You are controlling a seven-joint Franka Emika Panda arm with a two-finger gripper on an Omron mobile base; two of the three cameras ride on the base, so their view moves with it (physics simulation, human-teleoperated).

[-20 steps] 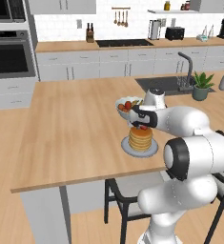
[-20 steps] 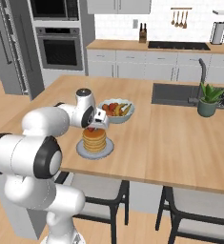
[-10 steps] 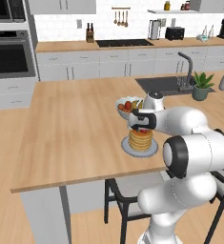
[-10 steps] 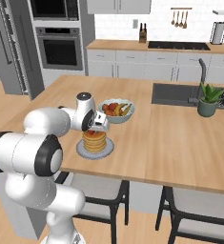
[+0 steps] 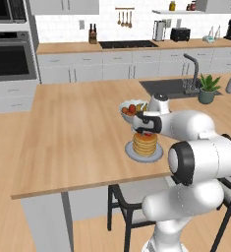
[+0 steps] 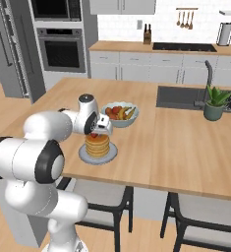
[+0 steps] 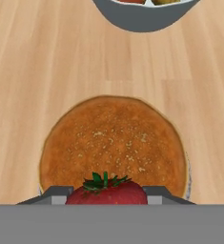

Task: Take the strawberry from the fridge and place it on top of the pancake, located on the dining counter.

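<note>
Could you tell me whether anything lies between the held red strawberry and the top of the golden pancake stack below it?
Nothing: in the hand view the red strawberry hangs over the bare golden pancake stack.

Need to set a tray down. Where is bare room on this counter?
The wide wood left of the pancake plate is bare, as is the strip between bowl and sink. Around pancake, bowl and gripper it is crowded.

Matt wooden dining counter (image 7: 37, 62)

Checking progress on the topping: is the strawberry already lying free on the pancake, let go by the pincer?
No. In the hand view the strawberry sits clamped in the pincer, above the pancake.
</note>
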